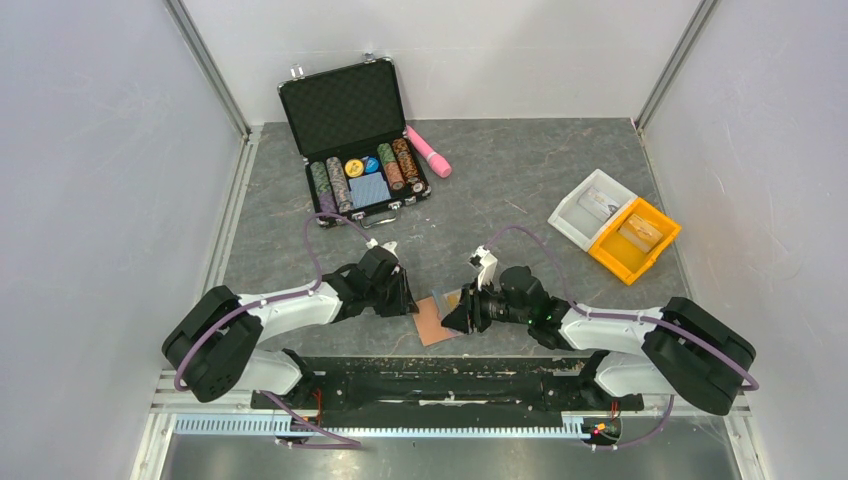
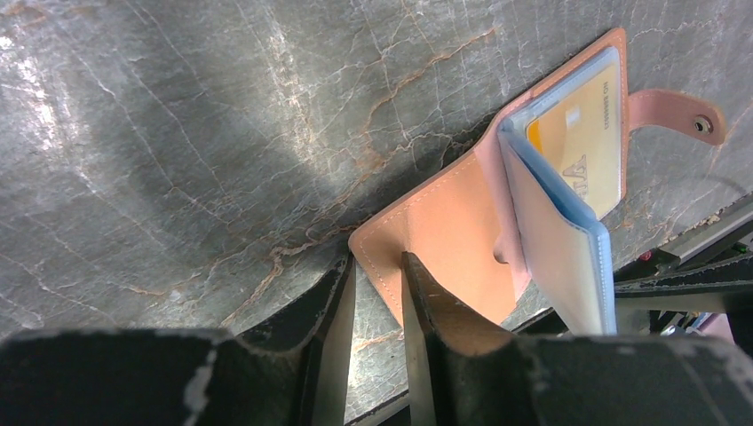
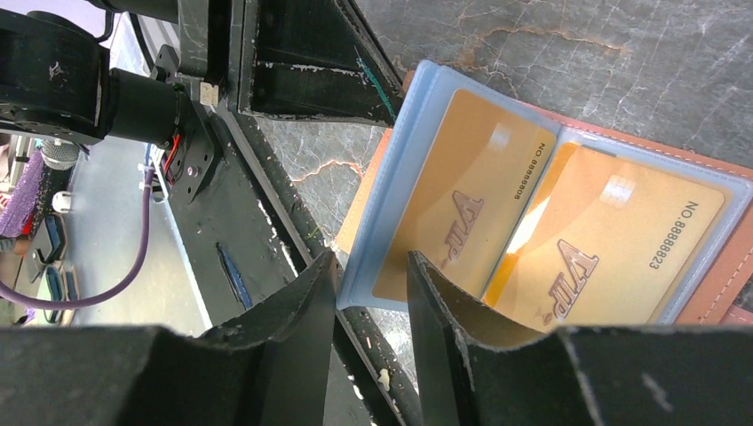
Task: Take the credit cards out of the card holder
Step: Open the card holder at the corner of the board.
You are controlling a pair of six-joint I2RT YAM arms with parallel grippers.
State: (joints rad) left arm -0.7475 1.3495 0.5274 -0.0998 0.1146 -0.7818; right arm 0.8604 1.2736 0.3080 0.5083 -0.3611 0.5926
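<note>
This is a robotics lab test cell. Plain white panel walls on bare aluminium corner posts box in a grey marbled tabletop. A white-and-black left robot arm and matching right robot arm are bolted to a black metal rail and trail purple cables.

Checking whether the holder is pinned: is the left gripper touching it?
Cannot tell. In the left wrist view one finger of the left gripper overlaps the holder's brown cover, but neither contact nor gap shows.

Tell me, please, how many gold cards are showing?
2: one card in the lifted blue sleeve, another card in the flat pocket beside it; more may be hidden.
</note>
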